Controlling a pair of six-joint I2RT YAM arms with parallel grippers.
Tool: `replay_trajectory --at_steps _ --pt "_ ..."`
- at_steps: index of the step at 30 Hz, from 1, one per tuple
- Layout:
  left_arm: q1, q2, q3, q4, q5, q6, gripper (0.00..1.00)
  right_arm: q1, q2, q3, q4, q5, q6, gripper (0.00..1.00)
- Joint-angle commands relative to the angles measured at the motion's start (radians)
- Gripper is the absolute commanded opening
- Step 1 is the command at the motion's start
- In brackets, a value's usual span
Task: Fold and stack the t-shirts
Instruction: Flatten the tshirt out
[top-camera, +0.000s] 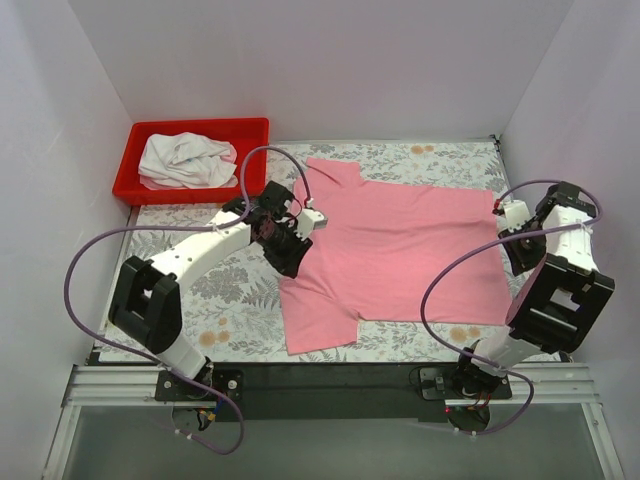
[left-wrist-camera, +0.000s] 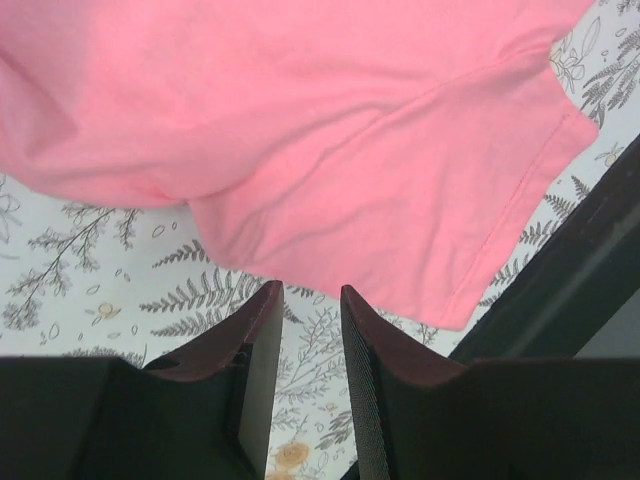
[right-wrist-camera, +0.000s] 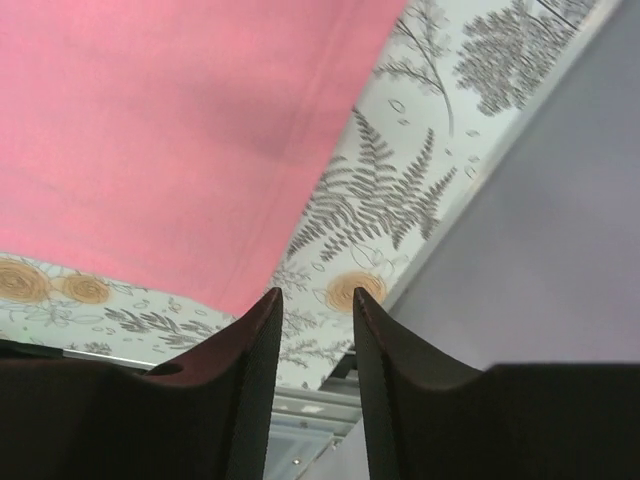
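The pink t-shirt (top-camera: 400, 250) lies spread flat on the floral table cover, one sleeve toward the near edge. The white t-shirt (top-camera: 185, 160) lies crumpled in the red bin at the back left. My left gripper (top-camera: 290, 266) hovers at the pink shirt's left edge; in the left wrist view its jaws (left-wrist-camera: 310, 296) stand apart and empty above bare cover, just short of the pink sleeve (left-wrist-camera: 400, 200). My right gripper (top-camera: 518, 258) is at the shirt's right edge; its jaws (right-wrist-camera: 317, 297) stand apart and empty beside the pink hem (right-wrist-camera: 150, 130).
The red bin (top-camera: 200, 125) stands at the back left corner. White walls enclose the table at the left, back and right (right-wrist-camera: 560, 200). A black rail (top-camera: 330, 375) runs along the near edge, and also shows in the left wrist view (left-wrist-camera: 570, 270).
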Motion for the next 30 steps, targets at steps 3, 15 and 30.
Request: replay_trajectory --at_steps 3,15,30 --pt "-0.013 0.052 -0.02 0.069 0.052 -0.036 0.29 0.053 0.074 -0.016 -0.04 -0.071 0.056 0.38" --pt "-0.054 0.017 -0.291 0.164 -0.037 -0.094 0.29 0.067 0.225 -0.054 0.148 -0.015 0.122 0.38" --pt "-0.197 -0.077 -0.232 0.083 -0.139 -0.065 0.28 0.071 0.153 -0.012 0.114 -0.077 0.112 0.37"
